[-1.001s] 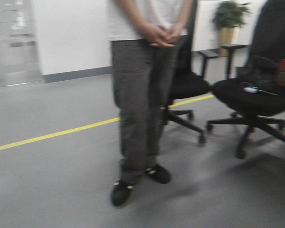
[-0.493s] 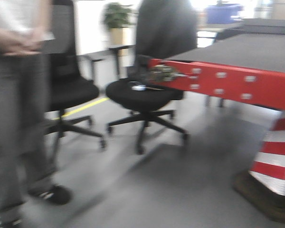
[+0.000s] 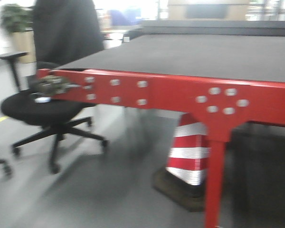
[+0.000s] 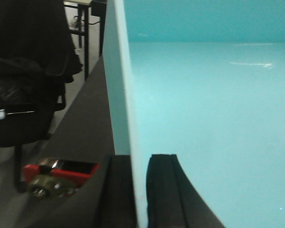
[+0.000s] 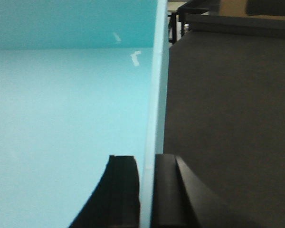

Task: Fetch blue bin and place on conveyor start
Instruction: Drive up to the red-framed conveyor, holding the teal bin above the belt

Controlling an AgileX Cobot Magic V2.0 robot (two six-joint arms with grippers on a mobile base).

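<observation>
Jaws of both arms clamp the blue bin [image 4: 204, 118] by its thin walls. Smooth pale turquoise plastic, plain inside.

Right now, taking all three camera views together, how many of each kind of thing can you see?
1 blue bin
2 grippers: left gripper, right gripper, each shut on a wall of the bin
1 conveyor
1 striped cone
1 office chair, with only a caster of another at the edge
1 potted plant
Total: 7
</observation>
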